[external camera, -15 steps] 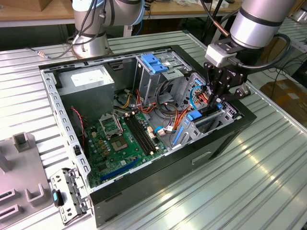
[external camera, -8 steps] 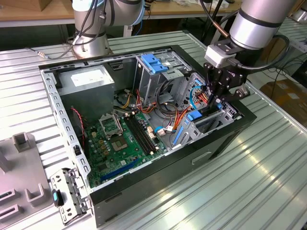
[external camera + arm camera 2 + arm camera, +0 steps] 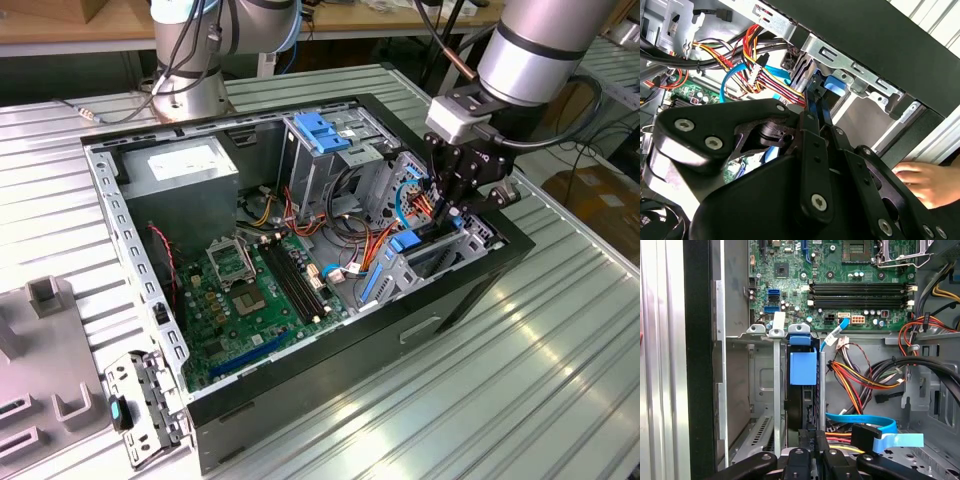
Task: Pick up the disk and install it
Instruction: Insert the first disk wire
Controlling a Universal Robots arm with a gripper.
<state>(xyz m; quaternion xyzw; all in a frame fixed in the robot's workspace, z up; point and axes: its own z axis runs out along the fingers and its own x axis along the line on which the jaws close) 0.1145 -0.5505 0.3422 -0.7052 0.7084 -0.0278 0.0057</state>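
Dark rectangular disk with bright blue plastic rails (image 3: pixel 803 390) standing on edge in the grey metal drive bay (image 3: pixel 765 405), long axis running toward twelve o'clock from black gripper (image 3: pixel 812 447), fingers clamping its near end, seating into the open black computer case (image 3: pixel 470 290).

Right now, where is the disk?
The disk stands on edge in the drive bay at the computer case's front corner, on the exterior view's right, beside the orange cable bundle, with the gripper at its end.
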